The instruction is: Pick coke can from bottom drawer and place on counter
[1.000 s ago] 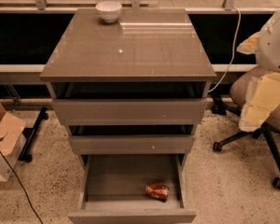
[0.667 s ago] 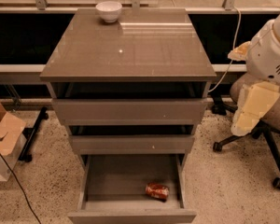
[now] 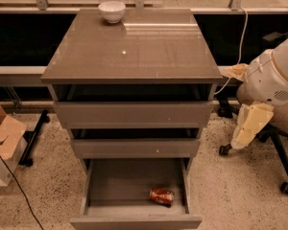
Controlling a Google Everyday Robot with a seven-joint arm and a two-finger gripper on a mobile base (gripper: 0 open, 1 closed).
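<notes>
The coke can (image 3: pixel 162 195) lies on its side in the open bottom drawer (image 3: pixel 110 188), near the front right corner. The drawer is pulled out below two slimmer drawers. The counter (image 3: pixel 134 47) is the glossy grey-brown top of the cabinet. My arm (image 3: pixel 273 75) comes in from the right edge, and the cream-coloured gripper (image 3: pixel 248 127) hangs down beside the cabinet's right side. It is level with the middle drawer, well above and to the right of the can, and holds nothing that I can see.
A white bowl (image 3: pixel 112 11) stands at the counter's back left. An office chair base with castors (image 3: pixel 278 169) is on the floor at the right. A cardboard box (image 3: pixel 2 143) and a cable are at the left.
My arm has swung left and down toward the cabinet, so the gripper hangs closer to its right side. The can and drawers have not moved.
</notes>
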